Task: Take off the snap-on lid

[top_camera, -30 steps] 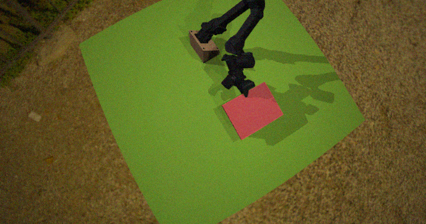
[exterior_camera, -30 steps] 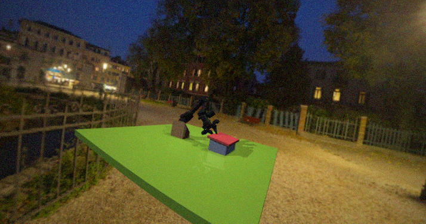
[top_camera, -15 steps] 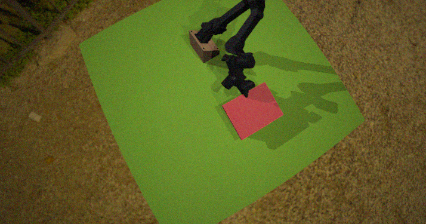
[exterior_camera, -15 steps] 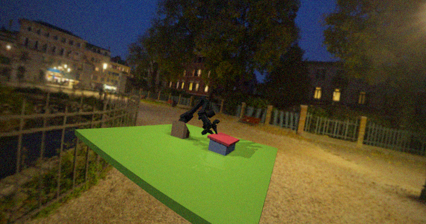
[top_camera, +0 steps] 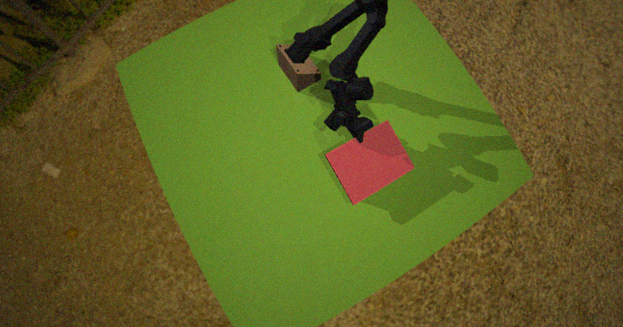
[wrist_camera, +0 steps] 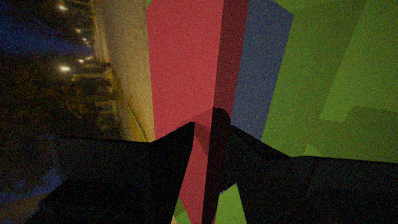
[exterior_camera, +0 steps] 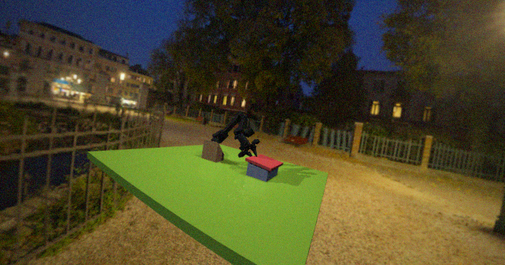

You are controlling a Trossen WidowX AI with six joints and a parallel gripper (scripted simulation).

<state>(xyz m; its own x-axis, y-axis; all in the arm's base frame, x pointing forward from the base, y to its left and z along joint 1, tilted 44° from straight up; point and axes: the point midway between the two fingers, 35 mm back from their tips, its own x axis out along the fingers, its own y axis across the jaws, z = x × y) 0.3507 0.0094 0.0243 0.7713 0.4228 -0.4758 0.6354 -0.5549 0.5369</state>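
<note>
Red lid (top_camera: 368,164) on top of the blue box (exterior_camera: 259,172), toward the right half of the green table (top_camera: 244,186). In the exterior view, lid overhanging the box walls a little, near edge close to level; whether the gripped edge is lifted off the box cannot be told. Box standing on the table, well apart from the brown base block (top_camera: 297,69).

Gripper (top_camera: 359,139) at the lid's edge nearest the arm — clenched on the lid rim. In the wrist view, two dark fingers closing from either side on the lid's darker red side lip (wrist_camera: 212,150), red top face to the left of it, blue box wall (wrist_camera: 260,70) to the right.

Black arm (top_camera: 358,42) bent high over the block, then down to the lid. Long arm shadows across the table to the right of the box — gravel ground (top_camera: 545,260) all round, fence (exterior_camera: 389,147) and lit buildings behind.
</note>
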